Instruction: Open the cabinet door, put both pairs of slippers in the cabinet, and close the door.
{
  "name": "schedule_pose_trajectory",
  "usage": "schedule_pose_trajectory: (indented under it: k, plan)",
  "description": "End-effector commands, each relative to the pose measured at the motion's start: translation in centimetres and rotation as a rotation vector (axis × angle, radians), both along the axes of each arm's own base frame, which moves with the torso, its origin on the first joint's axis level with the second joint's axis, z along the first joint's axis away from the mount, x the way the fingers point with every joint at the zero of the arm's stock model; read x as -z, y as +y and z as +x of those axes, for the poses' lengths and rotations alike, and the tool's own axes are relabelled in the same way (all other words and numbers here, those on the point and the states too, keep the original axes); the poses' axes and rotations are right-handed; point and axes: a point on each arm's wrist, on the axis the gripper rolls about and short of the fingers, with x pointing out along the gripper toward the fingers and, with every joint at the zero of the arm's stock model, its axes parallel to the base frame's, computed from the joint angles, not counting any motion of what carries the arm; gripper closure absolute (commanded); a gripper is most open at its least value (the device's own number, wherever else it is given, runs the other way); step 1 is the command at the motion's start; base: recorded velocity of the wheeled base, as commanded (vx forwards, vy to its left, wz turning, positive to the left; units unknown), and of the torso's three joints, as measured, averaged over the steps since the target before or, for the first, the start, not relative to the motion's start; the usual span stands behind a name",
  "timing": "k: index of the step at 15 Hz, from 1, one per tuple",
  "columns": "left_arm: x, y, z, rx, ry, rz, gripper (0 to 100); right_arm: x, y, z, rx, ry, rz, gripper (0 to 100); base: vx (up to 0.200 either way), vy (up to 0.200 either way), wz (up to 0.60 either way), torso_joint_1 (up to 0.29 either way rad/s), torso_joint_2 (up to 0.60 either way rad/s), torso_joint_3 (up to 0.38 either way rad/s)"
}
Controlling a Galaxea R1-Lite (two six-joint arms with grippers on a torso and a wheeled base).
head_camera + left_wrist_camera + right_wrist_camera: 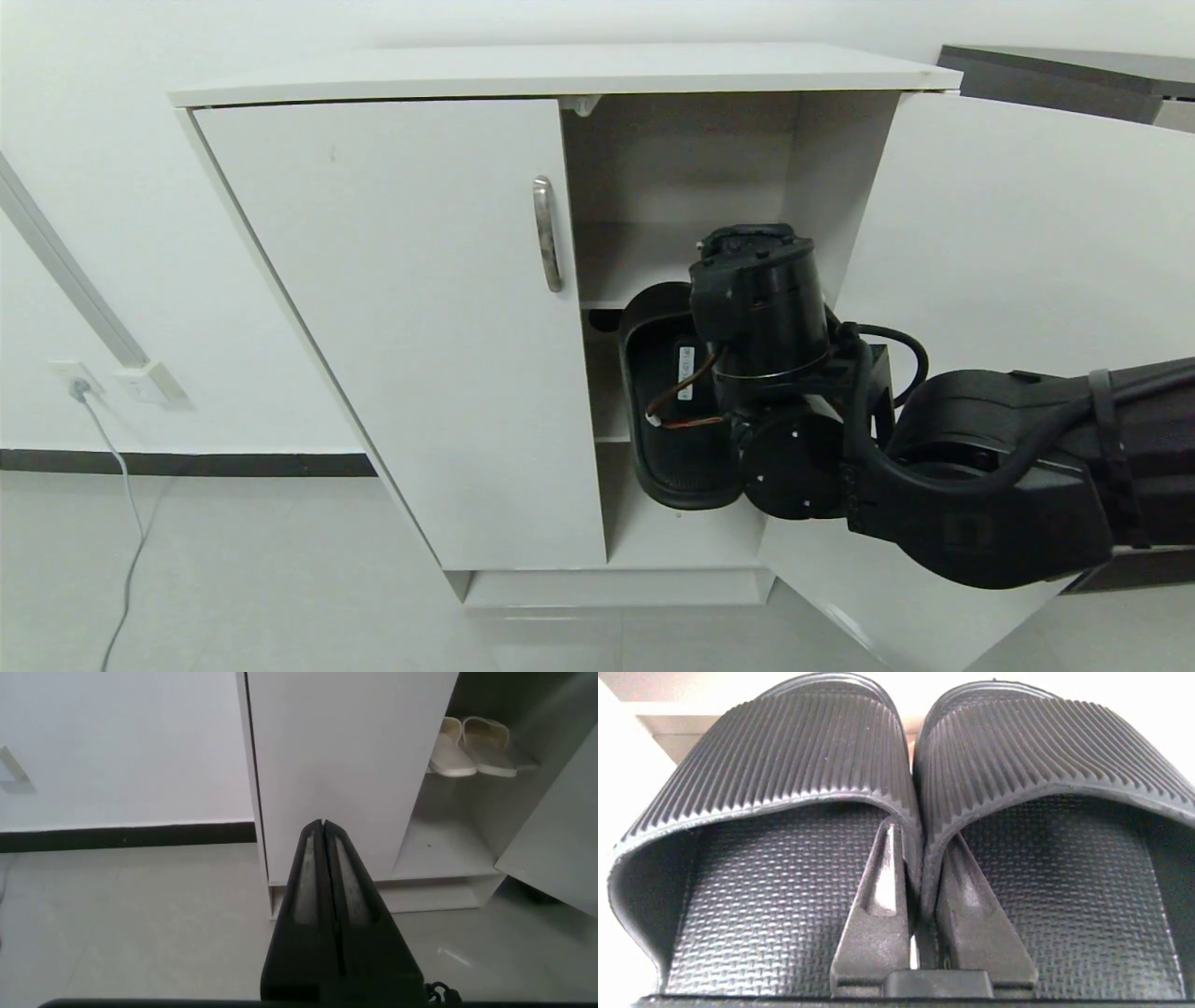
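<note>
The white cabinet point(560, 70) stands with its left door point(401, 327) closed and its right door point(1018, 233) swung wide open. My right gripper point(920, 854) is shut on the pair of black slippers point(813, 775), pinching their two inner edges together. In the head view that arm holds the black slippers point(667, 401) upright within the open right half, across the shelf fronts. A pair of white slippers point(472, 747) lies on a shelf above the bottom compartment. My left gripper point(322, 829) is shut on nothing, low over the floor in front of the closed door.
A metal handle point(547, 233) runs down the closed door's inner edge. A wall socket with a hanging cable point(79, 385) is on the left. Grey furniture point(1074, 79) stands behind the open door. Bare tiled floor point(233, 579) lies in front of the cabinet.
</note>
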Motion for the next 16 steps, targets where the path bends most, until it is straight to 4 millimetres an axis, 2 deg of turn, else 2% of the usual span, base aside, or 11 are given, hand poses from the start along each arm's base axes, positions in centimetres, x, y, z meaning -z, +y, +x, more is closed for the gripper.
schedule_pose_trajectory:
  k: [1, 11, 16]
  plan:
    - [0.0, 0.0, 0.0, 0.0, 0.001, -0.002, 100, -0.3, -0.1, -0.1, -0.002, -0.005, 0.006, 100, 0.0, 0.0, 0.0, 0.0, 0.0, 0.0]
    - [0.0, 0.0, 0.0, 0.0, -0.001, 0.0, 100, -0.2, 0.0, -0.1, -0.004, -0.002, -0.004, 100, 0.2, 0.0, 0.0, 0.003, 0.0, 0.0]
    - [0.0, 0.0, 0.0, 0.0, -0.001, 0.0, 100, 0.3, 0.3, 0.9, 0.004, 0.003, -0.015, 100, 0.0, 0.0, 0.0, 0.0, 0.0, 0.0]
